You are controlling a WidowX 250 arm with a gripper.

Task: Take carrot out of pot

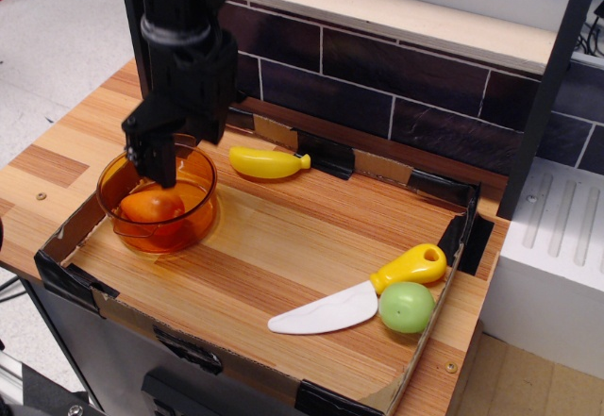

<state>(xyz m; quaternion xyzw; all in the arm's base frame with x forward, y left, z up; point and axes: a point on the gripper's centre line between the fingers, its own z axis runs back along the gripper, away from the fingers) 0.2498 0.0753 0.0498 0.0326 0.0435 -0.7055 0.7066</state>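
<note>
Where the wood-grain desk (283, 246) meets the dark tiled wall (396, 86) behind it, a low cardboard border with black tape (453, 218) fences the working area, and a pale ledge (406, 15) runs along the top of that wall. Grey floor (57, 29) shows beyond the desk's far-left corner, and a white ribbed block (557, 246) stands beside the desk, on the side away from the pot.

Near the left front corner sits the pot (193, 210), with the carrot (151, 207) lying inside it. Directly above the pot's back rim hangs the black pincer (162, 166), its tip dipping just over the carrot; whether its jaws are parted or closed cannot be made out, since the dark, slightly blurred body hides them.

Just beyond the pot, toward the wall, lies a yellow banana-like toy (269, 162). Well apart from the pot, near the desk's opposite front corner, a toy knife (363, 295) with a yellow handle and white blade lies touching a green ball (407, 307).
</note>
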